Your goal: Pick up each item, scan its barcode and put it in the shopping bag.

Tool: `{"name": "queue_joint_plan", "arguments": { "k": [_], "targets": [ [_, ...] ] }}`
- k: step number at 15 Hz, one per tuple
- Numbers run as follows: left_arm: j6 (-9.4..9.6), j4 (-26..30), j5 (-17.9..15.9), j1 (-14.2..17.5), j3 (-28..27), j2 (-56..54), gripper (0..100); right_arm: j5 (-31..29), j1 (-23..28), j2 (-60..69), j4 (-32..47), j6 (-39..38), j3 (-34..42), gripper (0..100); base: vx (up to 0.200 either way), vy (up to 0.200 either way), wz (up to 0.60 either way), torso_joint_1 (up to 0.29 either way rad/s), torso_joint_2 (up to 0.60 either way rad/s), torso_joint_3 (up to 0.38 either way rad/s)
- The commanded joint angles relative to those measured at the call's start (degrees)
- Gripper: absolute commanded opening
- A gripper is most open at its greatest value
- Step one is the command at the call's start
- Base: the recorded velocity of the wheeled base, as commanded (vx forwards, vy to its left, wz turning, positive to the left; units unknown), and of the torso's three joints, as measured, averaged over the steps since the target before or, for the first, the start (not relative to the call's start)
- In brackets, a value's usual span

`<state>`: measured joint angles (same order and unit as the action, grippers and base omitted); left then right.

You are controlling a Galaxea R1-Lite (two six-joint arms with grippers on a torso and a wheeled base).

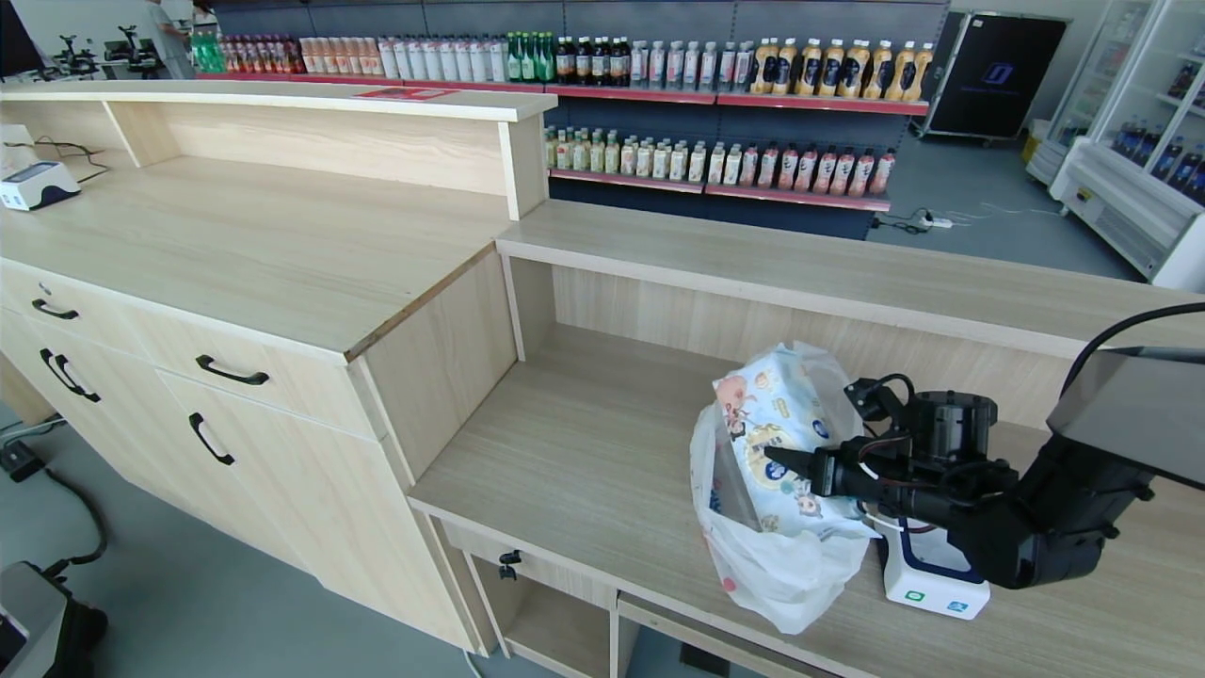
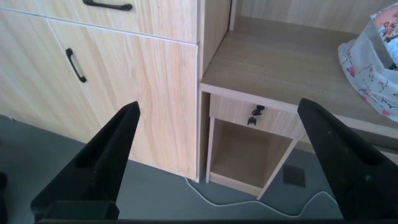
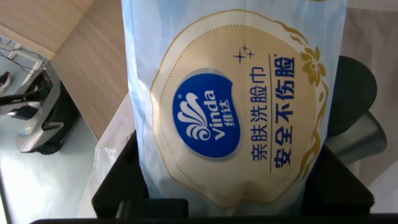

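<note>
Left gripper (image 2: 219, 106): jaws wide open, held well above counter height and nearly level in front of the cabinet doors (image 2: 155, 81). It faces the small keyed drawer (image 2: 249, 109) and the open cubby (image 2: 249, 152) under the lower counter.

Right gripper (image 1: 781, 460), lower right of the head frame: clamped on the tissue pack (image 1: 779, 407). In the right wrist view the pack fills the gap between the black fingers (image 3: 124, 186). The wrapper hides the pad contact, so the grip is probably firm but I can't confirm it.

Pack: blue-white wrapper with cartoon print, roughly upright. Its lower end is inside the shopping bag (image 1: 777, 565) and its upper half sticks out above the rim.

Bag: thin white plastic, mouth open upward, sitting on the lower counter (image 1: 584, 443) near the front edge.

Scanner (image 1: 932, 579): white-and-blue box on the same counter, just right of the bag and partly under the right arm. Can't tell whether it touches the bag.

Centre-left: upper counter (image 1: 235, 245), a step higher, with black handles (image 1: 231, 374) on the fronts below it.

Upper-left edge: small white device (image 1: 38, 184) on that counter, cable behind it.

Far back, top of frame: drink shelves (image 1: 715, 104), two rows of bottles on red-edged racks.

Upper right: glass-door fridges (image 1: 1130, 160).
</note>
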<state>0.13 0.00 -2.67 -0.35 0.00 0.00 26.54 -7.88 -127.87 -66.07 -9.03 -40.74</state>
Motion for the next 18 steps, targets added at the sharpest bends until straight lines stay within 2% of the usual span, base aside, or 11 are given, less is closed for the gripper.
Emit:
{"name": "queue_joint_plan", "arguments": {
  "k": [1,18],
  "targets": [
    [-0.05,0.0,-0.05,0.0,0.0,0.09,100,0.18,-0.04,-0.28,-0.02,0.42,0.57,0,0.0,0.0,0.0,0.0,0.0,0.0],
    [-0.05,0.0,0.03,0.0,0.0,0.09,100,2.38,-0.04,-1.51,0.07,4.02,1.19,0,0.0,0.0,0.0,0.0,0.0,0.0]
  ]
}}
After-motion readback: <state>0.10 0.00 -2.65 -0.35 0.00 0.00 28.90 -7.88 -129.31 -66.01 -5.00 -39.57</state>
